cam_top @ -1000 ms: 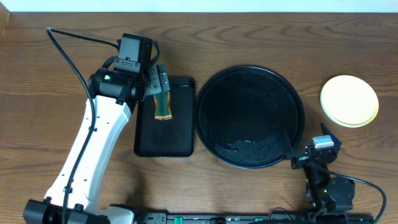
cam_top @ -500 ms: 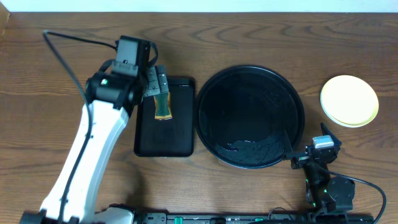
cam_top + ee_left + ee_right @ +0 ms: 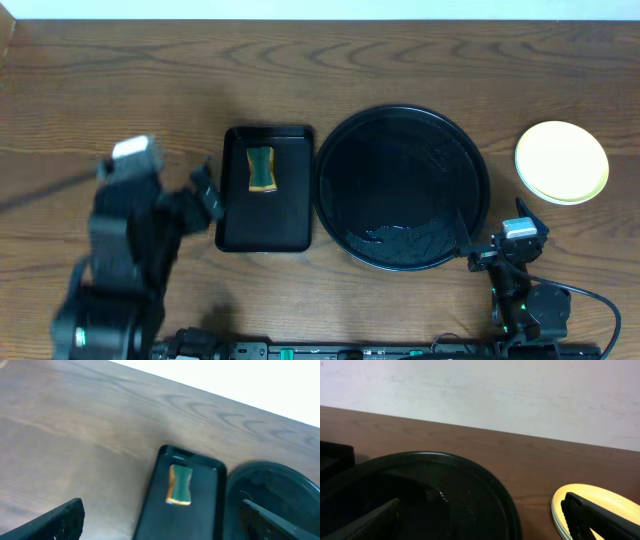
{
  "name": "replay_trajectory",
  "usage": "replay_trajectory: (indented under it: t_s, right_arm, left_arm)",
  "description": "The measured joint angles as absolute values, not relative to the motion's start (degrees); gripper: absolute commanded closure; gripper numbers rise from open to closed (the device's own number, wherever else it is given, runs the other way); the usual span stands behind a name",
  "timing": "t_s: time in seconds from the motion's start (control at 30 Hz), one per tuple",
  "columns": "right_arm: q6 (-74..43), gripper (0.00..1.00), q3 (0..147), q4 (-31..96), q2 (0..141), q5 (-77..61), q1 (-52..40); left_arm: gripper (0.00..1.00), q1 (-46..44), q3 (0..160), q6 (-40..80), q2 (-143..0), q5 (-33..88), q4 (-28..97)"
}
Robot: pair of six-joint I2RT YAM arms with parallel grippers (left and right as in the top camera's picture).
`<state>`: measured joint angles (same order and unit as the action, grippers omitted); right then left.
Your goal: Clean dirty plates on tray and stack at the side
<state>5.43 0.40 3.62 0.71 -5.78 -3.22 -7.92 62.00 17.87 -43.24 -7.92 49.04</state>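
The round black tray (image 3: 402, 112) sits in the middle of the table with no plate on it, only a wet sheen; its rim (image 3: 470, 462) also shows in the right wrist view. The plates (image 3: 561, 161) are stacked to its right, a yellow one on top with a pale edge beneath (image 3: 605, 495). My left gripper (image 3: 205, 192) is open at the front left, motion-blurred, with nothing between its fingers (image 3: 55, 520). My right gripper (image 3: 478, 256) stands open by the tray's front right rim, holding nothing.
A small rectangular black tray (image 3: 265, 225) lies left of the round one, with a green and yellow sponge (image 3: 262, 168) in its far half (image 3: 180, 484). Bare wooden table surrounds everything. A pale wall bounds the far edge.
My left arm has swung back from over the sponge to the front left of the table. The sponge stays in the rectangular tray. The right arm has not moved.
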Motion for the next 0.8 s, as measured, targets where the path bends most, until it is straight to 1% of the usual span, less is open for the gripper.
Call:
replay_trajectory:
  t_s: [0.1, 0.23, 0.43, 0.5, 0.63, 0.73, 0.8]
  right_arm:
    - [5.4, 0.01, 0.4, 3.6, 0.7, -5.8, -3.2]
    - [5.4, 0.01, 0.4, 3.6, 0.7, -5.8, -3.2]
    - [5.4, 0.01, 0.4, 3.6, 0.7, -5.8, -3.2]
    - [5.4, 0.01, 0.4, 3.6, 0.7, -5.8, -3.2]
    - [5.4, 0.01, 0.4, 3.6, 0.7, -5.8, -3.2]
    - [5.4, 0.01, 0.4, 3.6, 0.7, -5.8, -3.2]
    - [5.4, 0.01, 0.4, 3.6, 0.7, -5.8, -3.2]
  left_arm:
    - [0.02, -5.5, 53.2, 18.8, -34.1, -7.9, 45.4]
    - [0.02, -3.4, 41.7, 20.5, -23.2, -7.7, 35.2]
    - [0.02, -1.2, 25.8, 21.4, -9.1, -5.7, 9.1]
    - [0.02, -0.7, 21.3, 21.8, -5.7, -4.9, -0.8]
    - [0.02, -0.2, 14.6, 22.6, -1.2, -4.4, -15.4]
    - [0.02, -0.2, 11.5, 22.7, -0.6, -4.4, -20.2]
    - [0.02, -0.1, 9.6, 22.8, -0.6, -4.3, -21.0]
